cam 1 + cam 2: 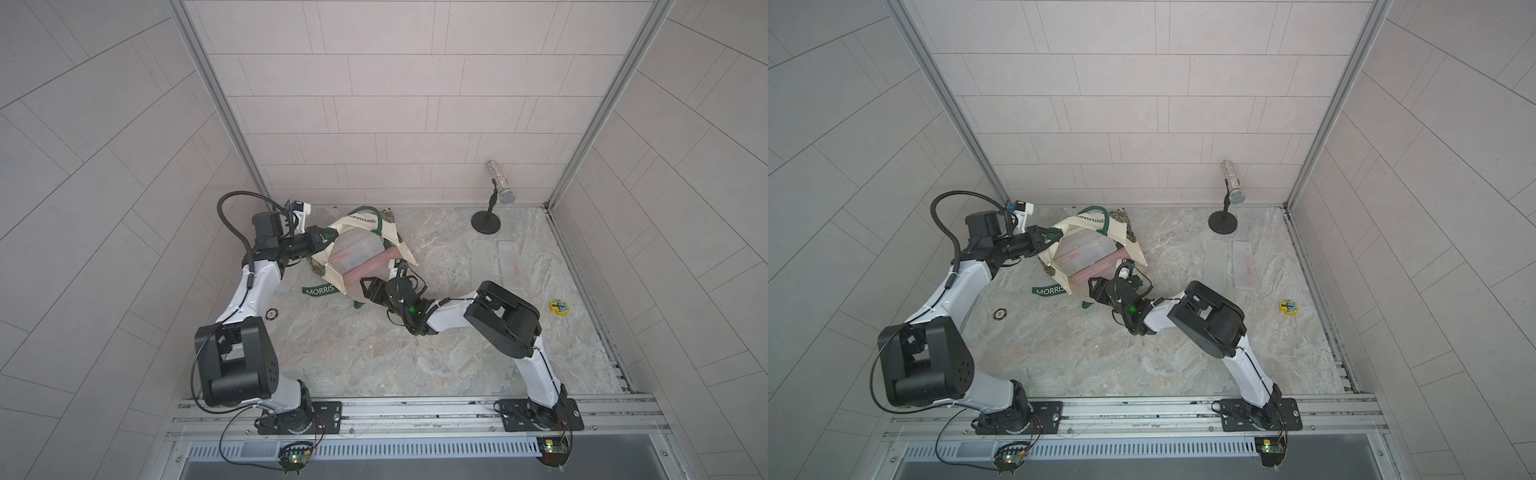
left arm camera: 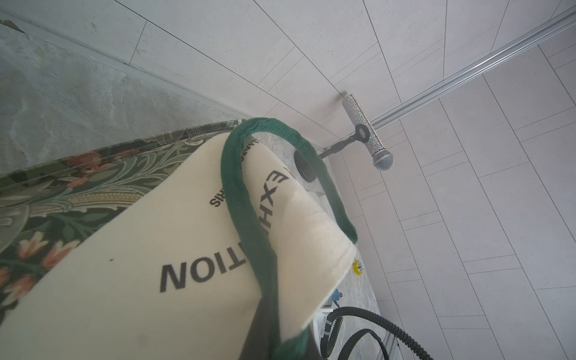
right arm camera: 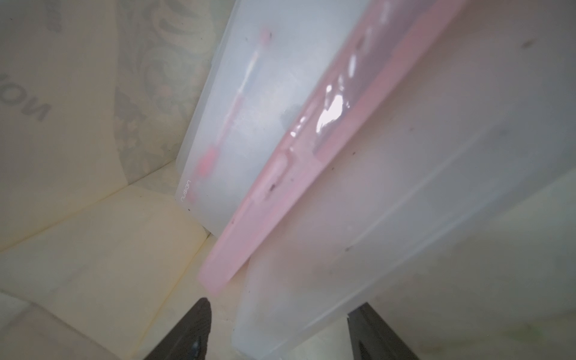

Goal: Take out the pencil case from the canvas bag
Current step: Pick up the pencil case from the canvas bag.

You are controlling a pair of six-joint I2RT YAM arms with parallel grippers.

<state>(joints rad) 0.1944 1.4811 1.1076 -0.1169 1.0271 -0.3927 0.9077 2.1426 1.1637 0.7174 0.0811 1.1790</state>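
Observation:
The cream canvas bag (image 1: 348,224) (image 1: 1073,226) stands upright on the marble table, its mouth held open. My left gripper (image 1: 322,241) (image 1: 1050,237) is shut on the rim at the green handle (image 2: 237,187); cloth hides its jaws in the left wrist view. Inside lie a frosted pencil case (image 3: 405,187), a pink case (image 1: 374,266) (image 3: 311,162) and another frosted case (image 3: 249,109). My right gripper (image 1: 368,286) (image 1: 1096,289) (image 3: 280,305) is in the mouth, open. Its fingers straddle the near end of the frosted case, with a gap at one finger.
A glittery microphone (image 1: 500,187) on a black stand is at the back right. Two clear flat cases (image 1: 496,262) lie on the table to the right, with a yellow piece (image 1: 560,307) beyond. A small round disc (image 1: 271,314) lies near the left arm. The back wall is close behind the bag.

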